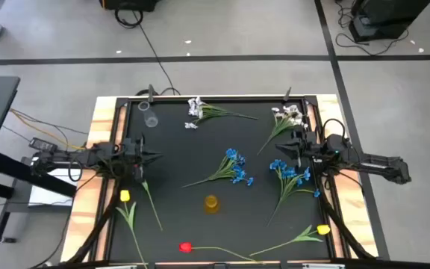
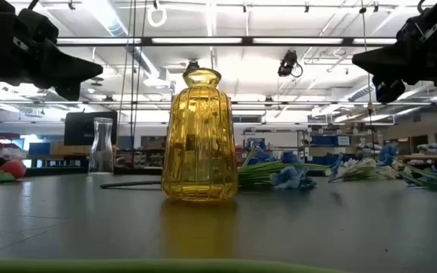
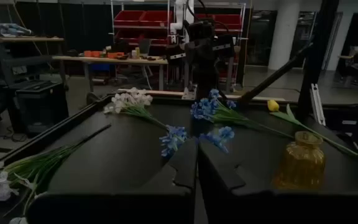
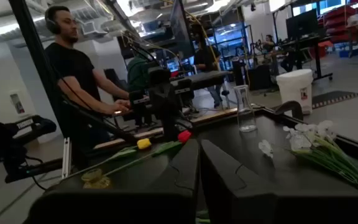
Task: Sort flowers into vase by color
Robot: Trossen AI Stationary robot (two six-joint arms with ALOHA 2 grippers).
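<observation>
My left gripper point(image 1: 154, 156) hangs shut above the table's left side, and my right gripper point(image 1: 281, 146) hangs shut above the right side. Both are raised and touch nothing. The amber glass vase point(image 1: 211, 203) stands upright near the middle front, and a clear glass vase point(image 1: 150, 117) stands at the far left. White sprays point(image 1: 196, 108) point(image 1: 288, 114) lie along the far edge. Blue sprays point(image 1: 234, 166) point(image 1: 293, 175) lie flat in the middle and under the right gripper. Yellow tulips point(image 1: 125, 196) point(image 1: 322, 229) and a red tulip point(image 1: 185, 246) lie near the front.
Wooden rails point(image 1: 99, 123) frame the black mat. Bare mat lies between the two vases and left of the amber vase point(image 2: 201, 136). In the right wrist view a person point(image 4: 73, 74) stands beyond the table's left side, behind the left arm.
</observation>
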